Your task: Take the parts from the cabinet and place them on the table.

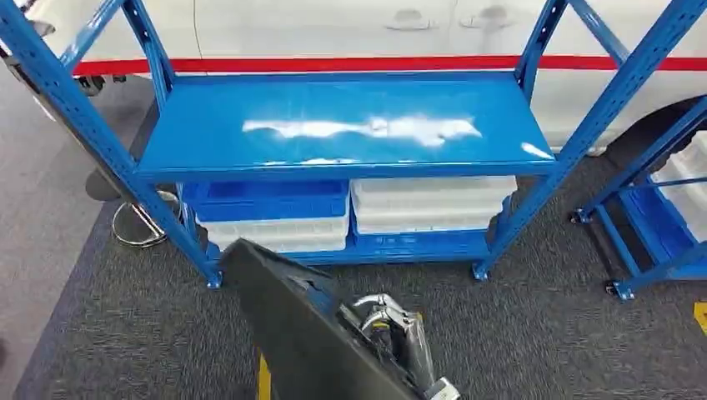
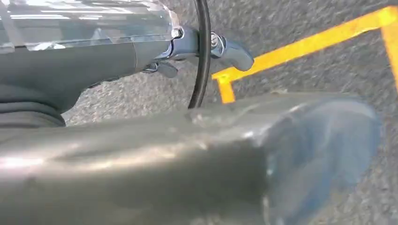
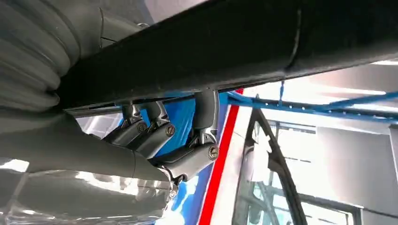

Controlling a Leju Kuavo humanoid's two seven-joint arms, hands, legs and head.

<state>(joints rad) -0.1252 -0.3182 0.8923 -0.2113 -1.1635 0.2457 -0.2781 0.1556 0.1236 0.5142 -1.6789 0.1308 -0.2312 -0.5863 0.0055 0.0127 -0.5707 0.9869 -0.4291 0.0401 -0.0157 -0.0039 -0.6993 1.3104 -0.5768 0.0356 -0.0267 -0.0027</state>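
White car with a red stripe (image 1: 333,33): one, behind the rack.

Blue steel shelving rack (image 1: 250,100): taken as landmark. Its upper shelf is bare. A second blue rack (image 1: 659,208) stands to its right; two racks in total.

Long dark grey plastic panel (image 1: 292,333): one, the task's part. It is off the rack's shelves, in front of the rack, tilted above the grey carpet floor (image 1: 542,333).

Bins on the rack's lower shelf: one blue plastic tray (image 1: 267,200) on top of a white stack at the left, and a second stack of white plastic trays (image 1: 433,204) at the right. Two stacks; the number of white trays cannot be told.

Right hand (image 1: 392,321): grasping the panel; in the right wrist view its fingers are hooked against the panel's edge.

Left hand (image 2: 206,47): lies close beside the panel over a yellow floor tape (image 2: 305,44); whether it grips cannot be told.

Judgement: step in hand is carrying the panel away from the rack toward the surface, which is not in sight. To do it well, the grip should be kept firm, the long panel level, and its far end swung clear of the rack's uprights when turning.
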